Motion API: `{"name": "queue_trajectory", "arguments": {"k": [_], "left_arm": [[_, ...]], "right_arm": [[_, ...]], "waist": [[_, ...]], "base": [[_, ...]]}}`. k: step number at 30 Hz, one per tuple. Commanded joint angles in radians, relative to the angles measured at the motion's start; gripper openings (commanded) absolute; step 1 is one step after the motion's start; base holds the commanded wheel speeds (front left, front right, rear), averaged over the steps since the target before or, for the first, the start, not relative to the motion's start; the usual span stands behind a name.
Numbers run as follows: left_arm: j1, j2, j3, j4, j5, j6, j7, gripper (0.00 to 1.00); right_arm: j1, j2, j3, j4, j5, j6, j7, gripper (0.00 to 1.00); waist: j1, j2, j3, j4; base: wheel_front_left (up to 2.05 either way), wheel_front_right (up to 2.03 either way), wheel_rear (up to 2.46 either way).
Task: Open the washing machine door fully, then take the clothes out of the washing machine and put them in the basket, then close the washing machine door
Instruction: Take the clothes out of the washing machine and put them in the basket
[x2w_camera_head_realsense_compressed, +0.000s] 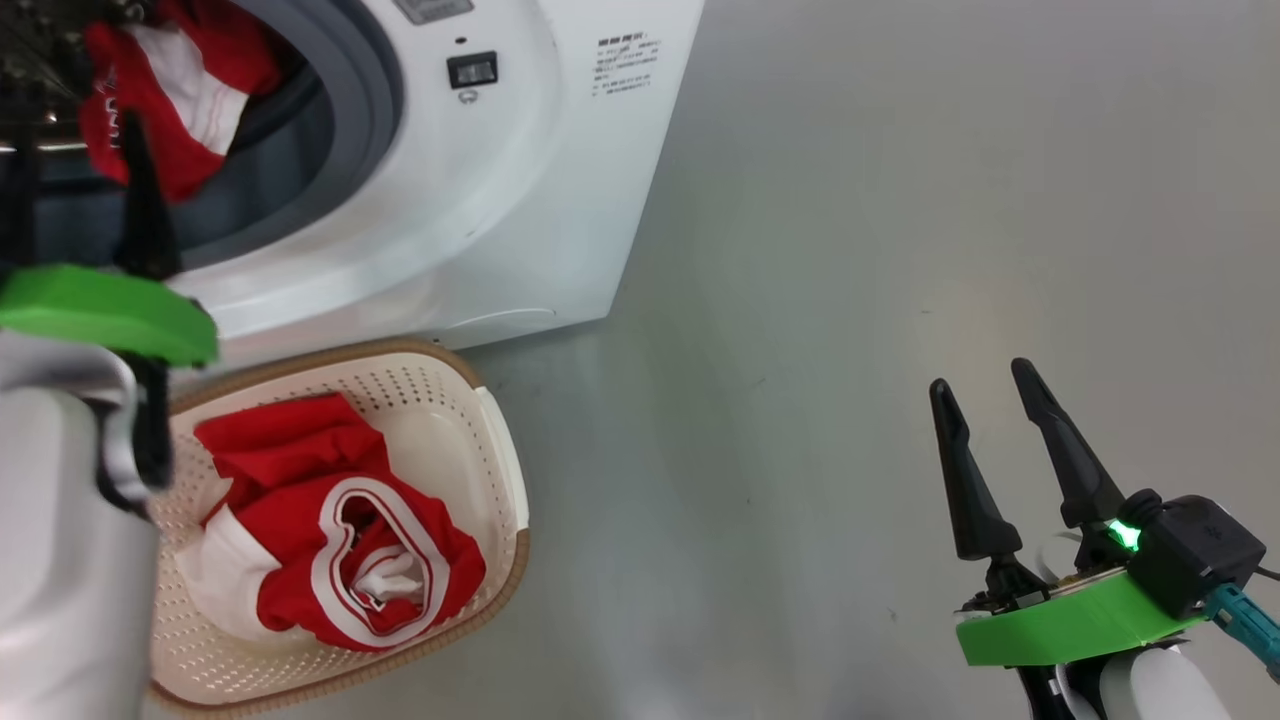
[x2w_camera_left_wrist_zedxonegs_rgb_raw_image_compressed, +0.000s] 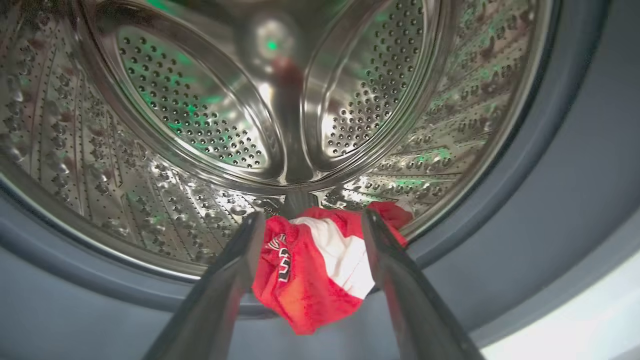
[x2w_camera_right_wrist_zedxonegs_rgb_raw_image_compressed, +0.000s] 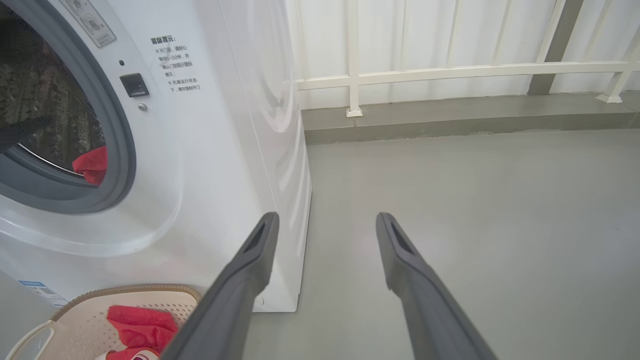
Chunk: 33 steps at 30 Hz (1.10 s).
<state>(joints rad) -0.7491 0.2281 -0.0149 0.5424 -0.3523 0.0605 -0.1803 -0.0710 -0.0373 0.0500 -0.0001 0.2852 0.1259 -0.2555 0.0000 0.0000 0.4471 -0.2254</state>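
The white washing machine (x2w_camera_head_realsense_compressed: 480, 200) has its mouth uncovered; I cannot make out the washing machine door. One of the clothes, a red and white garment (x2w_camera_left_wrist_zedxonegs_rgb_raw_image_compressed: 310, 270), hangs over the grey rubber ring (x2w_camera_left_wrist_zedxonegs_rgb_raw_image_compressed: 525, 200) at the lip of the steel drum (x2w_camera_left_wrist_zedxonegs_rgb_raw_image_compressed: 200, 125). My left gripper (x2w_camera_left_wrist_zedxonegs_rgb_raw_image_compressed: 314, 216) is open at the mouth, a finger on each side of that garment. The same garment (x2w_camera_head_realsense_compressed: 160, 90) lies just beyond the left fingers (x2w_camera_head_realsense_compressed: 145, 200). More red clothes (x2w_camera_head_realsense_compressed: 330, 530) lie in the basket (x2w_camera_head_realsense_compressed: 495, 440) below the machine. My right gripper (x2w_camera_head_realsense_compressed: 981, 380) is open and holds nothing, above bare floor to the right.
The basket (x2w_camera_right_wrist_zedxonegs_rgb_raw_image_compressed: 75, 320) sits on the grey floor against the machine's front (x2w_camera_right_wrist_zedxonegs_rgb_raw_image_compressed: 210, 150). A white railing (x2w_camera_right_wrist_zedxonegs_rgb_raw_image_compressed: 450, 72) and a low grey kerb (x2w_camera_right_wrist_zedxonegs_rgb_raw_image_compressed: 450, 115) run along the wall behind. Open floor (x2w_camera_head_realsense_compressed: 850, 300) spreads to the right of the machine.
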Motion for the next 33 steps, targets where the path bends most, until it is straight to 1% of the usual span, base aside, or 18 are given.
{"name": "queue_trajectory", "arguments": {"k": [1,3,4,8,15,19,26,33], "left_arm": [[-0.045,0.055,0.034,-0.003,-0.011,-0.008,0.003,1.0],[-0.082,0.064,0.033,0.034,-0.014,-0.013,0.01,1.0],[-0.121,0.073,0.031,0.074,-0.018,-0.022,0.023,1.0],[-0.201,0.088,0.027,0.153,-0.035,-0.05,0.055,1.0],[-0.321,0.109,0.007,0.271,-0.043,-0.077,0.119,1.0],[-0.361,0.114,-0.008,0.324,-0.035,-0.073,0.158,1.0],[-0.434,0.124,-0.028,0.432,-0.038,-0.085,0.226,1.0],[-0.46,0.141,-0.04,0.528,-0.033,-0.054,0.278,1.0]], "right_arm": [[-0.014,-0.013,0.028,-0.018,0.0,0.005,-0.006,1.0],[-0.019,-0.013,0.036,-0.016,0.0,0.005,-0.006,1.0],[-0.024,-0.013,0.04,-0.015,-0.001,0.005,-0.006,1.0],[-0.035,-0.013,0.049,-0.011,-0.003,0.005,-0.006,1.0],[-0.05,-0.013,0.064,-0.009,-0.007,0.005,-0.006,1.0],[-0.053,-0.013,0.072,-0.009,-0.01,0.005,-0.006,1.0],[-0.067,-0.013,0.088,-0.009,-0.008,0.005,-0.006,1.0],[-0.075,-0.013,0.099,-0.014,-0.007,0.005,-0.006,1.0]], "waist": [[0.0,0.0,0.016,-0.007],[0.0,0.0,0.027,-0.009],[0.0,0.0,0.036,-0.011],[0.0,0.0,0.053,-0.016],[0.0,0.0,0.077,-0.029],[0.0,0.0,0.085,-0.034],[0.0,0.0,0.101,-0.055],[0.0,0.0,0.113,-0.077]], "base": [[0.0,0.0,0.0],[0.0,0.0,0.0],[0.0,0.0,0.0],[0.0,0.0,0.0],[0.0,0.0,0.0],[0.0,0.0,0.0],[0.0,0.0,0.0],[0.0,0.0,0.0]]}}
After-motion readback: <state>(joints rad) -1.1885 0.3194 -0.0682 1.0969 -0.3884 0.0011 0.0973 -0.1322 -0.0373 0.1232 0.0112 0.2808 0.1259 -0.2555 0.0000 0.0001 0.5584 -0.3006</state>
